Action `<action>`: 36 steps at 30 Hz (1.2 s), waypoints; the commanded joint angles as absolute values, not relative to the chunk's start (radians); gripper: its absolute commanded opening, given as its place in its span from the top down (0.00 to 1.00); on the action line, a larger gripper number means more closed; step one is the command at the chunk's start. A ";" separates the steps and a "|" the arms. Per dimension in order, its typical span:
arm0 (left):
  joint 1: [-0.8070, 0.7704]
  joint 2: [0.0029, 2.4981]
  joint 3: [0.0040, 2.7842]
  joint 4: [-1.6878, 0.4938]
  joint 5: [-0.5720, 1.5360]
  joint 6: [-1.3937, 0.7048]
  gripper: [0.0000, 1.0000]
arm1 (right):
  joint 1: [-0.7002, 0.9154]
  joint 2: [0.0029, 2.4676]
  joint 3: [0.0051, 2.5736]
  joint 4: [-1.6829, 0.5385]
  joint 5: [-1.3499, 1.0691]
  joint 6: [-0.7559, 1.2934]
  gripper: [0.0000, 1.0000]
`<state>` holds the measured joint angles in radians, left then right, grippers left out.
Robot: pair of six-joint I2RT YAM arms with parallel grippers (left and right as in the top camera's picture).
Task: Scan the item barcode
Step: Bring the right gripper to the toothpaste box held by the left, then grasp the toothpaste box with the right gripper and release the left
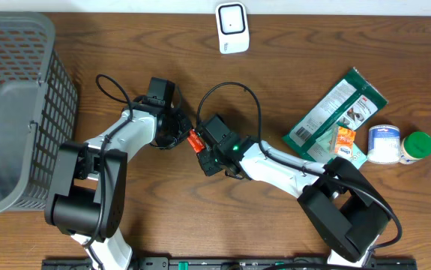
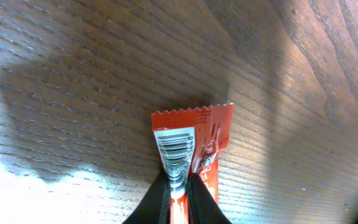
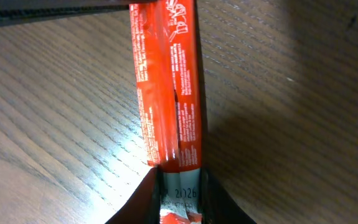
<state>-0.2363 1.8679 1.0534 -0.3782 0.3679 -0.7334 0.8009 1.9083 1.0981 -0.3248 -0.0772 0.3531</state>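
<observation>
Left fingers point(image 2: 152, 208) and right fingers point(image 3: 142, 202) both clamp our orange-red foil packet point(image 2: 194, 130); let's turn its barcode point(image 2: 175, 152) toward the white box scanner point(image 1: 231, 28), twelve o'clock.

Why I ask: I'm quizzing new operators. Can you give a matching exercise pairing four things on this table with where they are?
Things:
1. basket
2. scanner
3. red wrapper
4. green pouch

Places:
A. right side, near the white jar
B. pinched by the left gripper and the right gripper
C. far left
D. top edge, centre

Pairs: 1-C, 2-D, 3-B, 4-A
</observation>
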 commanded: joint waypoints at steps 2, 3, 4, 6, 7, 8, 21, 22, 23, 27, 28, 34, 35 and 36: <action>-0.231 1.863 1.034 -0.387 0.409 -0.708 0.87 | 0.809 1.904 1.090 -0.328 -0.053 0.355 0.99; -0.229 1.844 1.034 -0.387 0.409 -0.708 0.85 | 0.809 1.904 1.090 -0.326 -0.053 0.355 0.99; -0.227 1.820 1.034 -0.387 0.408 -0.703 0.83 | 0.808 1.904 1.090 -0.321 -0.053 0.355 0.99; -0.224 1.757 1.034 -0.387 0.408 -0.686 0.66 | 0.805 1.903 1.092 -0.317 -0.053 0.355 0.99; -0.223 1.734 1.034 -0.387 0.408 -0.680 0.60 | 0.804 1.900 1.094 -0.313 -0.054 0.355 0.99; -0.224 1.701 1.034 -0.388 0.408 -0.672 0.42 | 0.804 1.888 1.094 -0.305 -0.054 0.349 0.99; -0.226 1.660 1.033 -0.501 0.336 -0.648 0.38 | 0.804 1.828 1.094 -0.287 -0.015 0.272 0.99; -0.226 1.660 1.033 -0.501 0.336 -0.648 0.38 | 0.804 1.813 1.094 -0.288 -0.012 0.266 0.99; -0.226 1.660 1.033 -0.501 0.336 -0.648 0.38 | 0.805 1.802 1.094 -0.288 -0.012 0.262 0.99; -0.226 1.660 1.033 -0.501 0.336 -0.648 0.38 | 0.806 1.743 1.094 -0.288 -0.012 0.260 0.99; -0.226 1.660 1.033 -0.501 0.337 -0.648 0.38 | 0.806 1.727 1.094 -0.289 -0.014 0.261 0.99; -0.226 1.660 1.033 -0.464 0.376 -0.647 0.38 | 0.805 1.692 1.094 -0.315 -0.144 0.270 0.99; -0.226 1.660 1.033 -0.442 0.399 -0.647 0.38 | 0.806 1.692 1.094 -0.313 -0.176 0.270 0.99; -0.226 1.660 1.033 -0.415 0.426 -0.648 0.38 | 0.806 1.692 1.094 -0.307 -0.215 0.269 0.99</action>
<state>-0.2260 1.6482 1.0389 -0.4480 0.3637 -0.6666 0.8009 1.7012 1.0821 -0.3164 -0.1070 0.2737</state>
